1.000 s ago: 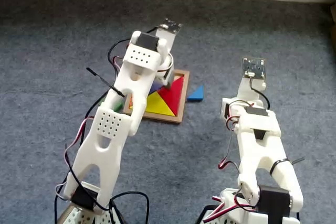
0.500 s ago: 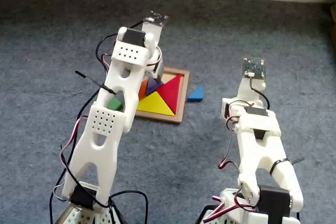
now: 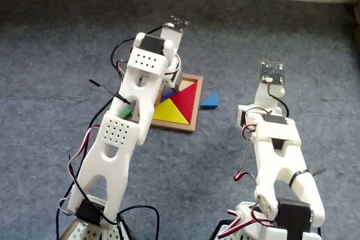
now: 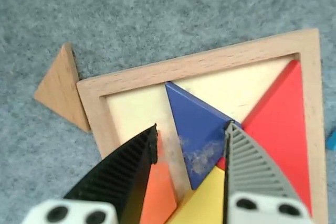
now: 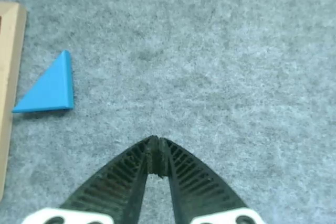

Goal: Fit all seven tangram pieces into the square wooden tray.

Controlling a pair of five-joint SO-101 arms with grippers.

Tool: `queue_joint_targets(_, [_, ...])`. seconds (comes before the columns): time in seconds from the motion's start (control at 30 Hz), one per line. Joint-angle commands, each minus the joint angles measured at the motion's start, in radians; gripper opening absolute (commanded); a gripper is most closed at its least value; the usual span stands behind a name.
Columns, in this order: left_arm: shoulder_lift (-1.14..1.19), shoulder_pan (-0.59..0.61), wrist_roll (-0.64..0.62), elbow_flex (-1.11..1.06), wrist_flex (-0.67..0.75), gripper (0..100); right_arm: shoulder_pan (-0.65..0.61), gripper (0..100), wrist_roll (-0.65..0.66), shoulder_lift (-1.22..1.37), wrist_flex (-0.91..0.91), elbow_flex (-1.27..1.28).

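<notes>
Tray: the tray (image 3: 175, 127) lies on the table (image 3: 292, 26), partly under the left arm (image 3: 120, 133).
Pieces inside: the red triangle (image 4: 278, 124), yellow triangle (image 4: 206, 204), orange piece (image 4: 158, 195) and dark blue piece (image 4: 195, 111) lie within the rim.
Green piece: the green piece (image 3: 126, 113) shows beside the arm at the tray's near left corner. I cannot tell whether it sits inside.
Pieces outside: the wood triangle (image 4: 62, 87) rests on the table just beside one tray corner. The light blue triangle (image 3: 210, 102) lies on the table just off the tray's right edge.
Left pincer: the left pincer (image 4: 191, 128) is open and holds nothing. Its jaws stand astride the dark blue piece, one over the orange piece, the other near the red triangle's edge.
Right pincer: the right pincer (image 5: 156, 142) is closed on nothing, above bare table, with the light blue triangle near.
Progress: at least four of the seven appear to be in, and at least two are left. Bare tray base shows on both sides of the dark blue piece, which lies at a slant, so it probably needs turning before the rest fit.
Change: since half a second ago the left arm has swung back to the right over the tray, and it now hides the orange piece in the high view. The right arm (image 3: 275, 150) and the light blue triangle are where they were.
</notes>
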State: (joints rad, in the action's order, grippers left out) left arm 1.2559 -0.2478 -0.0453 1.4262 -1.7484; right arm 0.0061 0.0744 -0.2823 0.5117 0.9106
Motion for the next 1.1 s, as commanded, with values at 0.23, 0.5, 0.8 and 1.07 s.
queue_joint_targets(0.23, [-0.002,-0.054,0.008,0.012,-0.012,30,-0.008,1.0,-0.003,-0.047,-0.022,-0.010])
queue_joint_targets(0.5, [0.002,-0.021,0.008,0.016,-0.011,24,-0.008,1.0,-0.003,-0.047,-0.022,-0.010])
queue_joint_targets(0.8, [-0.004,0.059,-0.091,0.019,-0.003,24,-0.008,1.0,-0.003,-0.047,-0.022,-0.010])
queue_joint_targets(1.07, [-0.005,0.065,-0.104,0.038,0.008,24,-0.008,1.0,-0.003,-0.047,-0.022,-0.010])
